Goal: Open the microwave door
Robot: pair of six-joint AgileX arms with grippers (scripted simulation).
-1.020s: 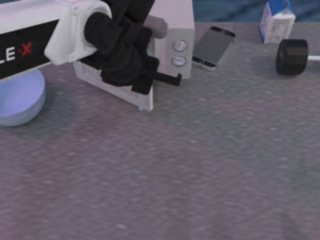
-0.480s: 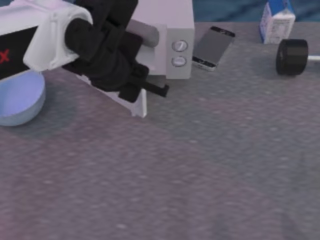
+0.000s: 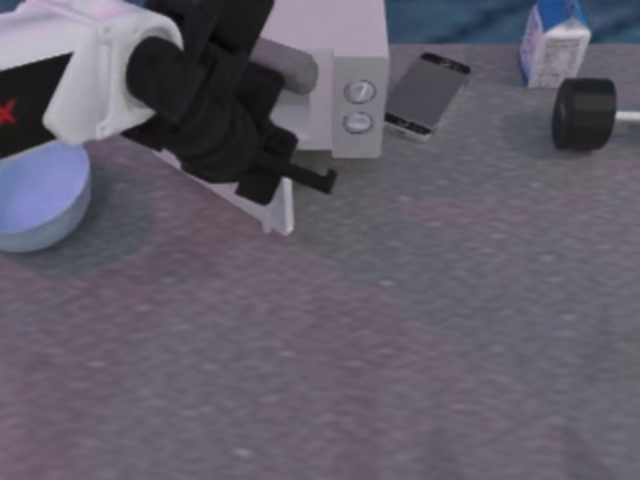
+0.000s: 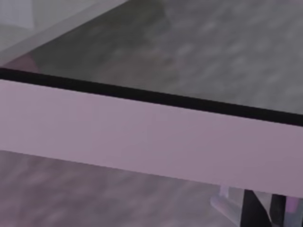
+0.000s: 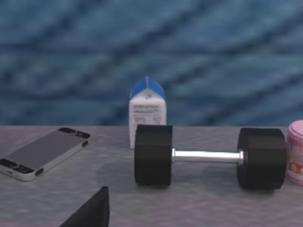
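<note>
White microwave with two silver knobs; white door. Mottled grey-purple table. Black-faced, silver-edged phone. Blue-topped white carton. Black dumbbell, silver bar. Pale blue bowl. Pink tub at right edge.

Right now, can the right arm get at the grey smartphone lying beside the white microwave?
Probably yes: the grey smartphone lies open right of the white microwave; the left gripper works at the microwave door.

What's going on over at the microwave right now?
The left arm's gripper is at the free edge of the microwave door, which stands swung well out from the microwave toward the table's left. A phone, a milk carton and a dumbbell lie to the right, untouched. The right arm is out of the top view.
</note>
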